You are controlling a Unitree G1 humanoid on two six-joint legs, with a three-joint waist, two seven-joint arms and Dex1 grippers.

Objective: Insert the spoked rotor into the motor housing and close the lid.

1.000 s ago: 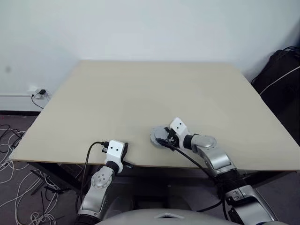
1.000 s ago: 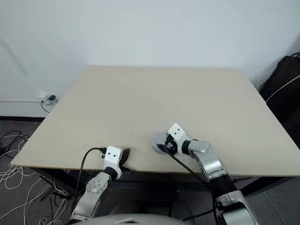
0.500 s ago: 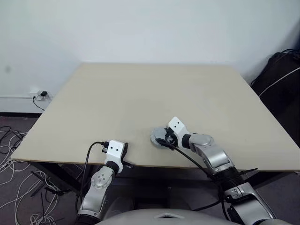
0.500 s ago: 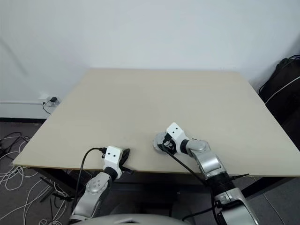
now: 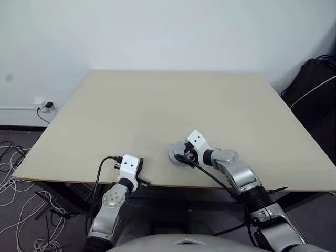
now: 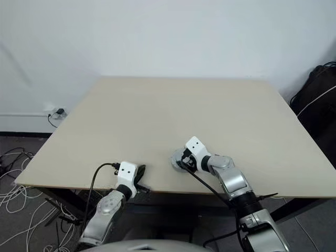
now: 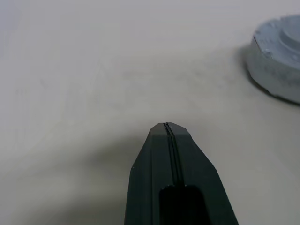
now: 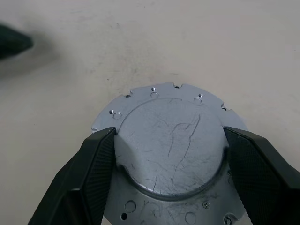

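The lid, a silver-grey disc with its smooth face and raised hub up, lies on the motor housing near the table's front edge. My right gripper is shut on it, one black finger pressed against each side of the hub. The head views show the same grip, with the lid just left of the right gripper. My left gripper is shut and empty, low over the table's front edge, with the lid off to its right. The spoked rotor is hidden or out of view; the motor housing's side shows under the lid.
The table's front edge runs just under both wrists. Loose cables lie on the floor at the left, below a wall socket. A black bag stands at the back right.
The camera shifted a little. Both grippers and the lid stand as before.
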